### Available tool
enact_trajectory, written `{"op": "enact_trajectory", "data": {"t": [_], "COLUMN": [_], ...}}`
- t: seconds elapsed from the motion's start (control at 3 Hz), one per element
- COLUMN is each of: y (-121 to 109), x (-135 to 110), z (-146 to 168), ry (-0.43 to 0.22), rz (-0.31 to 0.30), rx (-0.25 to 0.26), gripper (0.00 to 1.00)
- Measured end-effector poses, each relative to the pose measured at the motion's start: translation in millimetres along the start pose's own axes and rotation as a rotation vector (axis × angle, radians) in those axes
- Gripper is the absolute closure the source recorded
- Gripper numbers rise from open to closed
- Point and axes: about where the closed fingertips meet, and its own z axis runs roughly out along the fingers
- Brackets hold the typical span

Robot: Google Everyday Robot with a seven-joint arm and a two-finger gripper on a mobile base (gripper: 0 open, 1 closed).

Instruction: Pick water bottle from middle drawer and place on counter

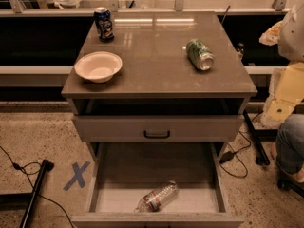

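Floor, far left: a dark pole [35,186] and a thin cable lie on the speckled floor. A blue tape X [77,175] is stuck down near the cabinet's left side.
Bowl [98,66]: white, upright, on the left front part of the counter.
Blue can [104,24]: upright at the back-left corner of the slab, behind the bowl and apart from it.
Counter [152,56]: glossy grey-brown top. It bears the bowl and both cans, with bare surface between the bowl and the green can.
Drawer front [156,127]: shut, with a small black handle, under a dark recess just below the top.
Drawer [102,175]: pulled well out beneath that front, with a plain floor and low walls.
Bottle [157,196]: clear with a red-and-white band. It lies on its side, slantwise, near the drawer's front wall and about midway between the side walls. It touches nothing but the floor.
Green can [199,54]: on its side on the right half of the counter, one end toward the camera.
Right edge: a leg in jeans [289,144], with my pale right gripper above it.
Gripper: in view at the right edge, but whether it is open or closed cannot be told.
Progress: the drawer stands open and the bottle is exposed — that much looks done. Reaching in, grasping, lifting and setting it on the counter all appear to remain.
Placement: the bare middle of the slab looks like the likeliest spot.
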Motion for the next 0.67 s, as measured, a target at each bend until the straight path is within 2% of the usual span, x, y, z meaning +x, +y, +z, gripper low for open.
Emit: {"op": "enact_trajectory", "data": {"t": [0.33, 0.67], "y": [0, 10], "x": [0, 3], "z": [0, 34], "ry": [0.000, -0.026], "rz": [0.000, -0.038], "rx": [0.000, -0.011], "gripper": [0.00, 0.00]}}
